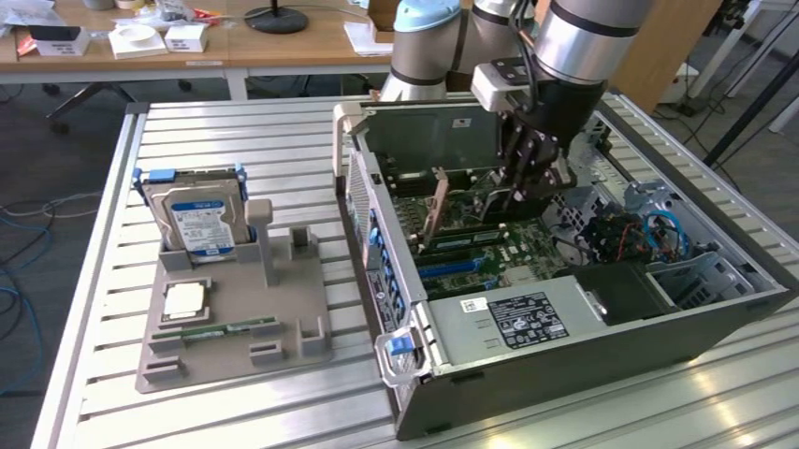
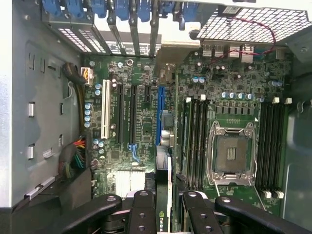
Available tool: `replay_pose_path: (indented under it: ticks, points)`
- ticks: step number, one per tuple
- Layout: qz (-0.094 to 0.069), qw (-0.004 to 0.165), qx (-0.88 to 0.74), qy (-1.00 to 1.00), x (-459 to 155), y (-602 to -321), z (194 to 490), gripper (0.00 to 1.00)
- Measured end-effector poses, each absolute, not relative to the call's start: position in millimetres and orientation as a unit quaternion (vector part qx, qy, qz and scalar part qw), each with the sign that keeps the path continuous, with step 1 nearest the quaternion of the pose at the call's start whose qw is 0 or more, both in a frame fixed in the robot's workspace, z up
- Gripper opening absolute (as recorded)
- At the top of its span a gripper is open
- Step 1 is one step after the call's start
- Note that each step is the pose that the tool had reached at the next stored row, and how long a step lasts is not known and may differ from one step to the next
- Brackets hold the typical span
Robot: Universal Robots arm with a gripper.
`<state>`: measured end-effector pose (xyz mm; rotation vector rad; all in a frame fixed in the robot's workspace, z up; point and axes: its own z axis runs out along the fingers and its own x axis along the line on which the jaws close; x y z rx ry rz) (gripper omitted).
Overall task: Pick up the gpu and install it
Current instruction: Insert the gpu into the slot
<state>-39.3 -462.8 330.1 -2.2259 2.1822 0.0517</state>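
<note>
Gpu (image 2: 161, 219) is seen edge-on in the wrist view, a thin dark card with a green logo. It is pinched between the black fingers (image 2: 142, 214) of the claw (image 2: 165, 197), which are closed against its two faces. It is held over the motherboard (image 2: 146, 126), and its edge runs close to the line of the blue slot (image 2: 160, 114). A white slot (image 2: 104, 114) and a processor socket (image 2: 231, 153) are also shown there.

In the exterior view the claw (image 1: 530, 182) is reached down into the open computer case (image 1: 600, 374), where the gpu's upright metal bracket can be seen to the left of the dark fingers. Beside the case, towards the exterior view's left, a grey holder (image 1: 268, 281) is seen. It carries an upright hard drive (image 1: 200, 220), a processor chip (image 1: 185, 299) and a RAM stick (image 1: 231, 329).

Both case and holder are set on a counter (image 1: 163, 131) of ribbed aluminium. Behind it a second, wooden counter (image 1: 299, 47) with white boxes (image 1: 138, 39) is visible, and cables (image 1: 19, 281) are trailed over the floor.
</note>
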Motion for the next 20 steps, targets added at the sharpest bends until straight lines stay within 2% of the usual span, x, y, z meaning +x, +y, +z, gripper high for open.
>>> replay_pose_path:
  ticks: [20]
  points:
    - [0.017,0.012,-0.716,0.697,-39,-463,318,0.26]
